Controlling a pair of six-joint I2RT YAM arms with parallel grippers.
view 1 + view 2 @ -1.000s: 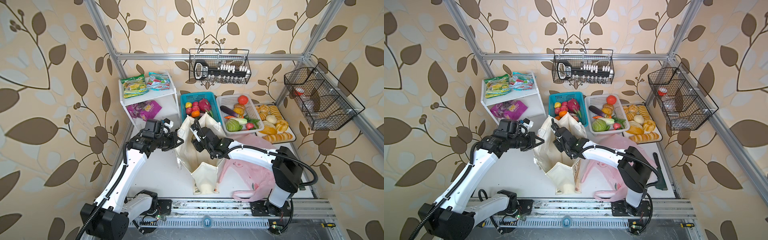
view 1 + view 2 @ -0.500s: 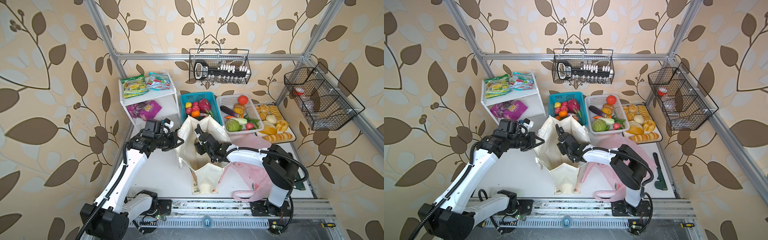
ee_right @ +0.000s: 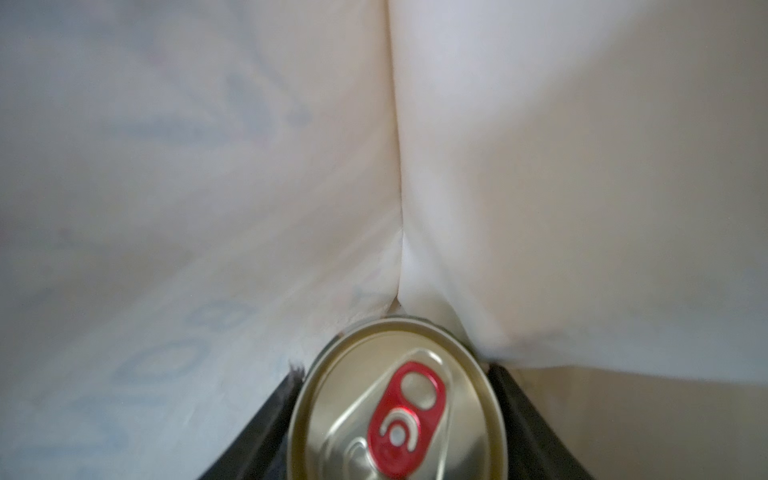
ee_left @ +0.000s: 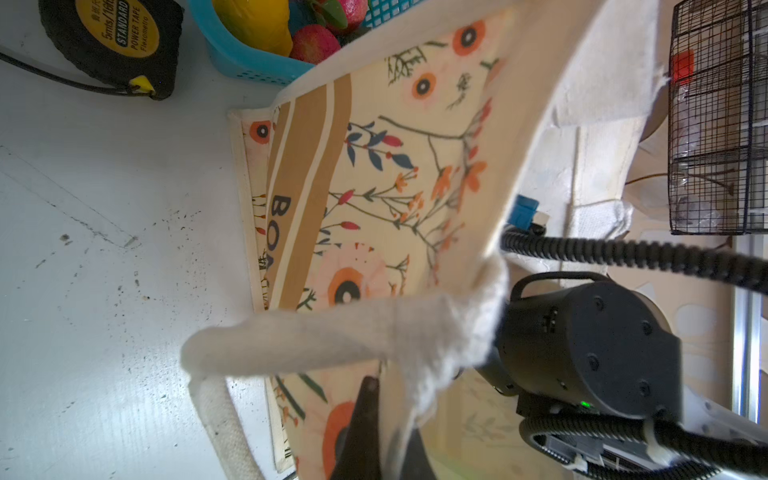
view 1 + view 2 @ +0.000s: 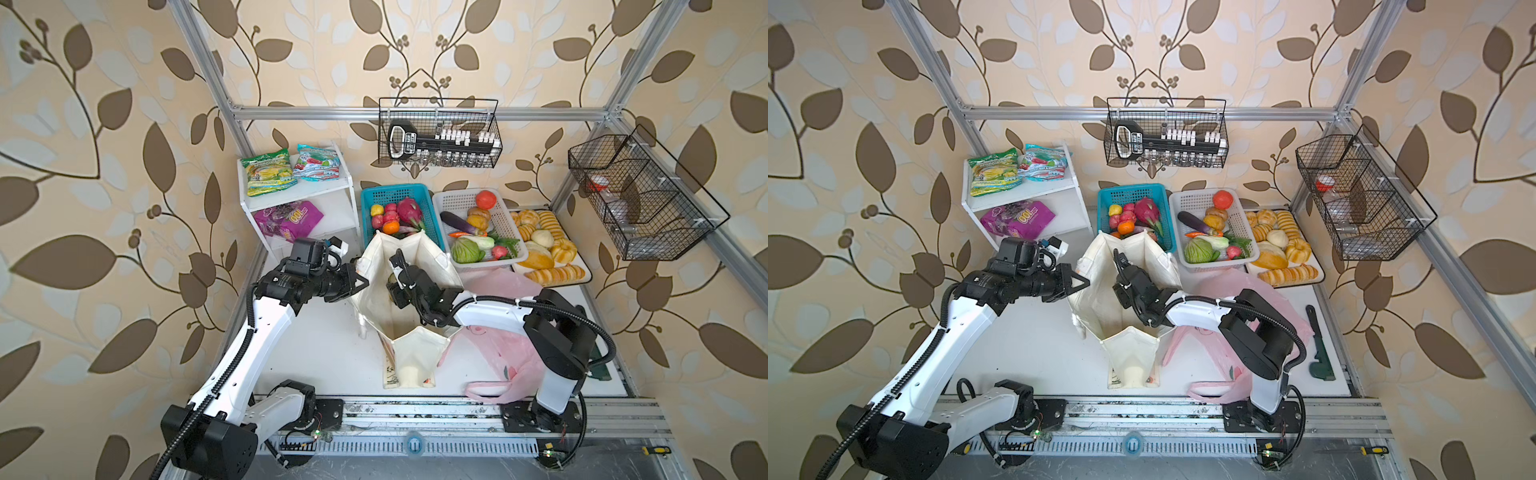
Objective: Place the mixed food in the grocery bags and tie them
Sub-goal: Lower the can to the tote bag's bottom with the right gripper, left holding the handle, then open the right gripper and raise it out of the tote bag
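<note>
Nearest me, the pink plastic bag (image 5: pixel 511 353) lies slack and unfilled on the surface (image 5: pixel 324 345), partly under the right arm, just beside the canvas tote (image 5: pixel 415 357) standing mid-surface with its mouth up. The left pincer (image 5: pixel 360 283) is closed tight on the tote's rim where a handle (image 4: pixel 291 345) is sewn on. It draws that wall outward, I judge to hold the mouth wide so the other arm has room. The right pincer (image 5: pixel 397 286) reaches down inside the tote, jaws part-spread and clamped round the can (image 3: pixel 395 407). The can's gold top and red tab face the wrist camera, with cloth walls and a corner seam close beyond. So the can is inside the bag but not let go; I cannot tell whether it touches the bottom. My read is that release comes next, then a straight lift out so the fingers do not drag cloth. Just behind the tote is the blue basket (image 5: pixel 428 195) with the dragon fruit (image 5: pixel 409 210) and orange (image 5: pixel 390 227), not yet packed. Farther left on the white shelf (image 5: pixel 332 189), the purple snack pouch (image 5: pixel 289 216) lies on the lower board and the teal-red packet (image 5: pixel 318 162) on top. Most packing and all tying remain.
</note>
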